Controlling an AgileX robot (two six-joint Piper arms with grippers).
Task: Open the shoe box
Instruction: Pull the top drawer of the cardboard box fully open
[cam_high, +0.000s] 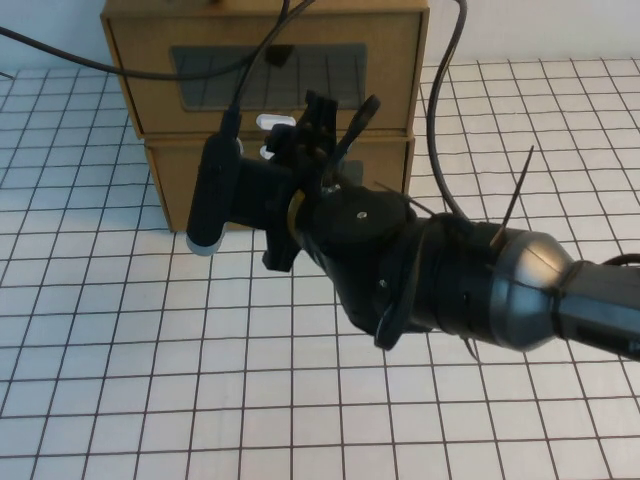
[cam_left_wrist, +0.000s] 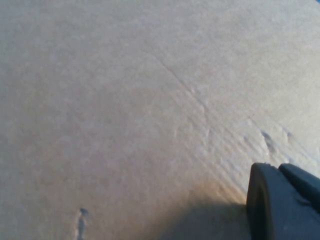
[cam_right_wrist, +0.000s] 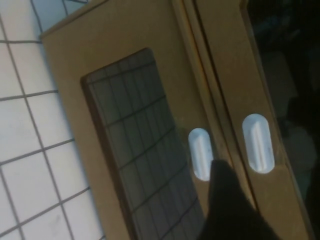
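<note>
Black right gripper (cam_high: 298, 136) just in front of the white handles (cam_high: 272, 121) of two stacked cardboard boxes; spread or pressed together, cannot tell. Upper shoe box (cam_high: 265, 60) sitting on lower shoe box (cam_high: 180, 190), far side of white gridded table (cam_high: 120, 380). Left gripper (cam_left_wrist: 282, 200) close against bare cardboard; state likewise unreadable.

From my seat: upper box (cam_high: 265, 65) sits stacked on lower box (cam_high: 180, 185), at the far side of the table (cam_high: 120, 380), a bit left of middle. My right gripper (cam_high: 342, 108) is just in front of them, beside the pull tabs (cam_high: 276, 120). The left gripper (cam_left_wrist: 285, 200) is right up against cardboard.
</note>
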